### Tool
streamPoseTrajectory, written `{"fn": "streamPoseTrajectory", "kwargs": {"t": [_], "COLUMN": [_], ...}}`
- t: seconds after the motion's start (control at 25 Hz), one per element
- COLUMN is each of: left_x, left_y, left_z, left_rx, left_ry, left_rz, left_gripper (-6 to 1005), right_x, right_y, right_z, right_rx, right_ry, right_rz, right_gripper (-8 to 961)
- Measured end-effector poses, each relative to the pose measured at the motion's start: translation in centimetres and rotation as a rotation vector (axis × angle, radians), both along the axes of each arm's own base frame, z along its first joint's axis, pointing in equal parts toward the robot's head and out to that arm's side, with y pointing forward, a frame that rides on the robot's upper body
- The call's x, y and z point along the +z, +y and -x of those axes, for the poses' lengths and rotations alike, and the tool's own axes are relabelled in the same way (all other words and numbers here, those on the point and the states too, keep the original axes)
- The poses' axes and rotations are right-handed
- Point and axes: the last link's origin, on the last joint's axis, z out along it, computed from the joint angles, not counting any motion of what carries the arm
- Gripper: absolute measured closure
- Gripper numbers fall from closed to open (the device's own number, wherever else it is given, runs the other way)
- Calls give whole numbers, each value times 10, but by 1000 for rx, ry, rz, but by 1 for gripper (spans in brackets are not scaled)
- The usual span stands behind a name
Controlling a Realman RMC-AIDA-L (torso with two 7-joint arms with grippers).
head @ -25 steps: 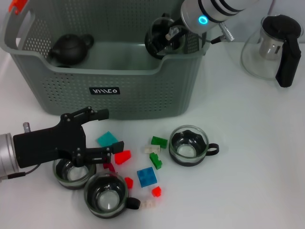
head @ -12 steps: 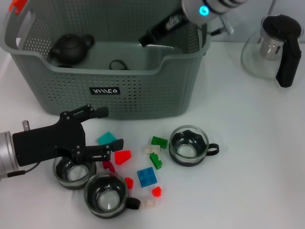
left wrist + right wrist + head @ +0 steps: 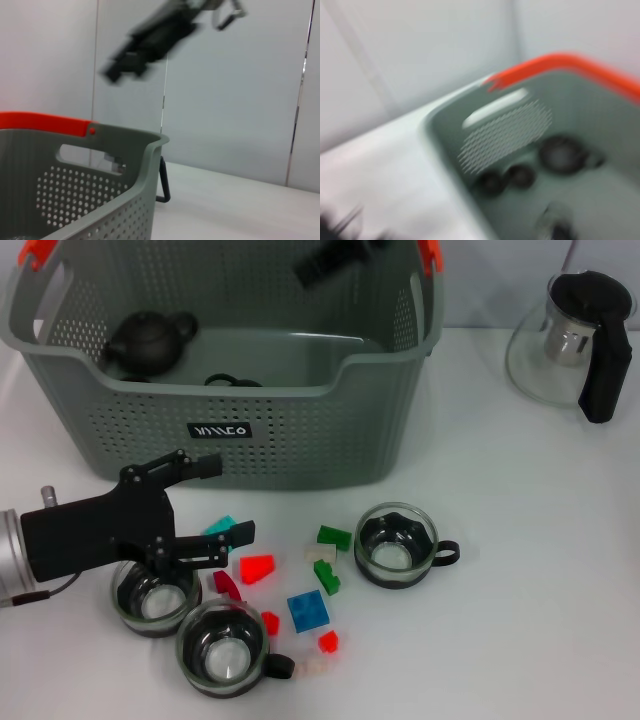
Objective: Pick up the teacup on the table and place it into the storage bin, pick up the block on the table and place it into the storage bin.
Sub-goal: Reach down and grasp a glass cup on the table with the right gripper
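the storage bin point(image 3: 300, 440) stands on the white table point(image 3: 520, 540), and everything here is placed against it. inside it, near its left end, sits a dark teapot point(image 3: 150, 340), and a dark-rimmed teacup point(image 3: 232, 381) lies on its floor close to the front wall.

the right gripper point(image 3: 335, 258) hangs above the bin's far rim, near the orange-red clip point(image 3: 430, 254); it is blurred and i cannot tell how its fingers stand. the cup in the bin lies below it, nearer the front wall, well apart.

the left gripper point(image 3: 215, 502) is just in front of the bin's front wall, toward its left corner, below the black label point(image 3: 220, 430). its fingers are spread wide with nothing between them. a teal block point(image 3: 222, 527) lies partly hidden at the lower finger, and a red block point(image 3: 257, 567) lies on the table just past that finger, away from the bin.

further out from the bin's front lie three glass teacups: one point(image 3: 397, 545) toward the right, one point(image 3: 150, 598) under the left arm, one point(image 3: 226, 650) farthest from the bin. between them are scattered a green block point(image 3: 334, 536), a blue block point(image 3: 307, 611) and smaller pieces. a glass pitcher point(image 3: 570, 340) stands to the bin's right.
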Motion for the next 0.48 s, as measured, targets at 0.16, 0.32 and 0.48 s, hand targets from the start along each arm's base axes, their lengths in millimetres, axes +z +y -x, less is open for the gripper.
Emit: {"fn": "streamPoseTrajectory", "kwargs": {"t": [0.16,0.32,0.48], "left_x": [1,1,0], "left_y": [0,1,1], "left_z": [2,4,5], "left_rx": [13,24,29], "left_ry": [7,14,14], "left_rz": [-4,-10,-11], "left_gripper": [100,101,101], "right_x": [17,18,-1], "right_y": [-31,-56,-69], "right_z": [-20,-39,-57], "right_rx": [18,28,43], "right_ry": [-85,-152,-234], "right_rz": [170,295,365], "right_gripper": [397,397,398]}}
